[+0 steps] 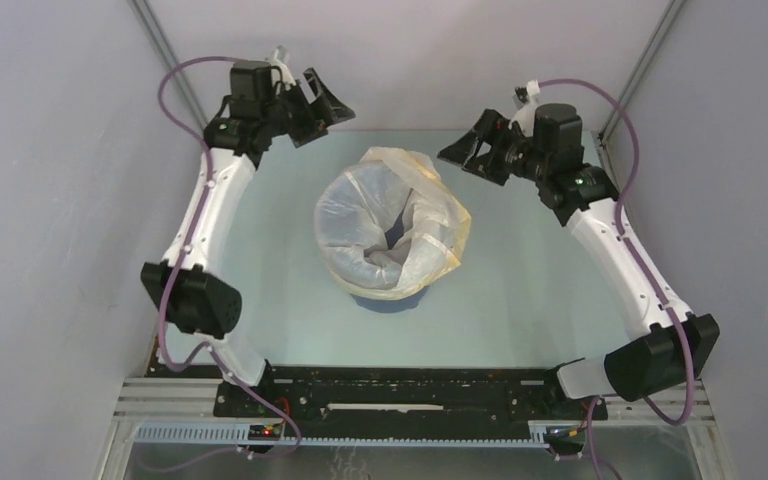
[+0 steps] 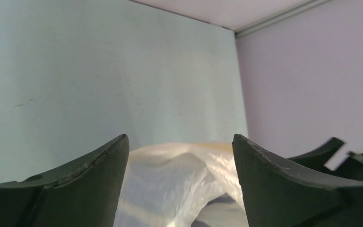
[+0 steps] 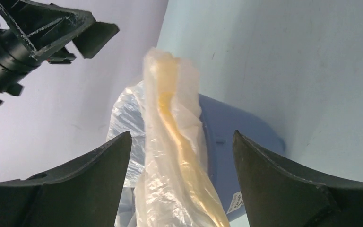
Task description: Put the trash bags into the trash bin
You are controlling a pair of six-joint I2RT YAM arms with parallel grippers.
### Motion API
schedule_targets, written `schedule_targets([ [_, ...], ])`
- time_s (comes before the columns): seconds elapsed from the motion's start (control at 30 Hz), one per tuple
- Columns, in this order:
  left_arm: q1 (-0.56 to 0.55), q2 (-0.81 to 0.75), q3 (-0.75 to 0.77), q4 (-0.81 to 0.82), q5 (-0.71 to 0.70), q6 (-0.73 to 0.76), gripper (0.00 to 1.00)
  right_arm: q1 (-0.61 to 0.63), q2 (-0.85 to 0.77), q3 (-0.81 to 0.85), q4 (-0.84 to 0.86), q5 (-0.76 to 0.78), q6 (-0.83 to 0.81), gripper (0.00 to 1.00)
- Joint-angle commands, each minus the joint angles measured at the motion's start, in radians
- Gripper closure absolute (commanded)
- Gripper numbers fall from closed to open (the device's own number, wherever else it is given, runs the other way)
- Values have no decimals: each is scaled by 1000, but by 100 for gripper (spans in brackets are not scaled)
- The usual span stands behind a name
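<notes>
Stuffed into and spilling over round blue plastic bin (image 1: 390,303) at mid-table: thin translucent white plastic bag (image 1: 385,220), yellow-banded rim. Flanking, well apart: left gripper (image 1: 325,115) and right gripper (image 1: 465,155), jaws spread wide, holding nothing.

2 white arms (image 1: 210,200) w/ black joints (image 1: 195,298), purple cables (image 1: 163,92), dark wedge-shaped jaws, black base rail (image 1: 410,396)

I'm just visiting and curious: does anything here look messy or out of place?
The plastic bag sits lopsided in the blue bin: its yellow-edged rim is bunched and droops over the right side rather than lying evenly around. Nothing looks spilled or broken.
</notes>
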Motion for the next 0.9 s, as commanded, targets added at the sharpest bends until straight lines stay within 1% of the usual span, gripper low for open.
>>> schedule_targets([
  [0.0, 8, -201, -49, -180, -181, 125, 14, 20, -1, 147, -136, 4, -282, 16],
  [0.03, 8, -243, -86, -182, -194, 120, 15, 23, 8, 168, -142, -2, -307, 19],
  [0.07, 6, -284, -132, -175, -195, 115, 15, 28, 20, 185, -144, -9, -332, 26],
  [0.13, 2, -369, -237, -164, -184, 98, 17, 41, 36, 216, -147, -35, -377, 43],
  [0.17, 0, -417, -295, -152, -169, 83, 17, 53, 41, 226, -144, -44, -401, 49],
  [0.2, 0, -481, -382, -139, -155, 68, 19, 67, 48, 236, -141, -53, -423, 52],
  [0.27, -3, -575, -503, -111, -138, 25, 20, 104, 63, 258, -144, -61, -471, 55],
  [0.37, -19, -682, -655, -63, -98, -51, 21, 157, 93, 284, -151, -23, -517, 55],
  [0.43, -39, -716, -715, -50, -86, -84, 18, 171, 114, 296, -162, 16, -529, 49],
  [0.5, -67, -726, -744, -44, -90, -94, 18, 180, 128, 304, -170, 57, -542, 44],
  [0.6, -98, -723, -746, -60, -124, -75, 18, 181, 147, 314, -180, 66, -566, 40],
  [0.67, -108, -717, -751, -69, -139, -64, 20, 181, 165, 334, -205, 79, -581, 38],
  [0.77, -117, -709, -764, -71, -148, -53, 25, 181, 184, 345, -228, 84, -600, 38],
  [0.87, -124, -703, -773, -71, -155, -49, 34, 183, 194, 334, -226, 72, -598, 39],
])
